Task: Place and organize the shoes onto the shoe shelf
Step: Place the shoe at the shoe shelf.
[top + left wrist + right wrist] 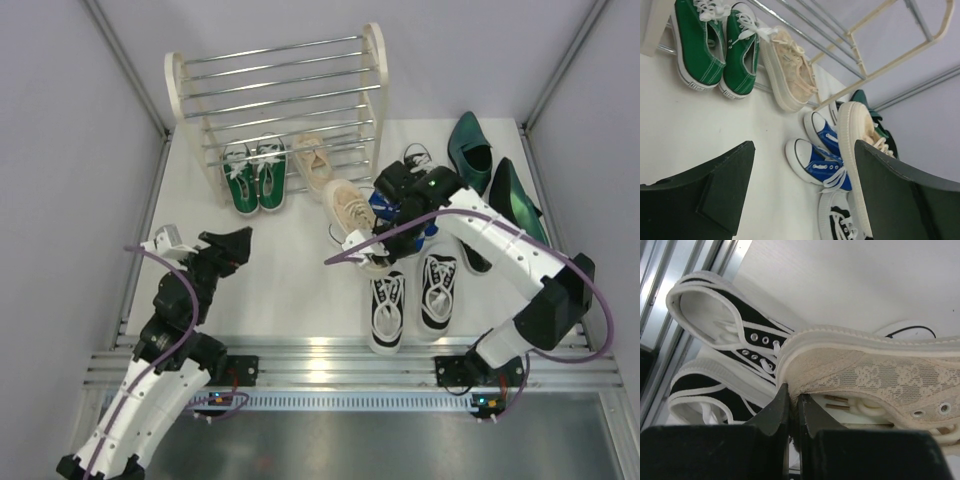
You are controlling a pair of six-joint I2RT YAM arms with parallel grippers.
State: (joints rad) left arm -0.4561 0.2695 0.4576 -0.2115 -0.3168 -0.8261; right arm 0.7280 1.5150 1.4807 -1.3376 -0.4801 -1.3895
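Two black wedge fingers on my right gripper (792, 405) are clenched on the heel rim of a beige shoe (880, 370), with only a sliver of its fabric between them. The shoe is lace-patterned mesh over a thick cream rubber sole with a stitched edge. It stretches away to one side of the jaws, tipped onto its side, and I cannot tell whether it clears the table (690, 130). On the other side of those jaws lies a black pair (725, 330) of matte canvas with white piping, metal eyelets, white laces and white soles.

My left gripper (805, 200) is released. Its broad matte fingers are spread wide with nothing held between them. Just ahead of that gap sit two blue shoes (820, 157), canvas with smooth white toe caps. Farther ahead and to the left, the green pair (715, 50) stands side by side at the foot of the shelf (176, 90), tucked under its lower rods. The beige mate (787, 70) sits just beside them. The shelf is thin chrome rods strung between rounded cream side panels. Beyond my right arm, well clear of both sets of jaws, lie two pointed, glossy dark green dress shoes (470, 150).
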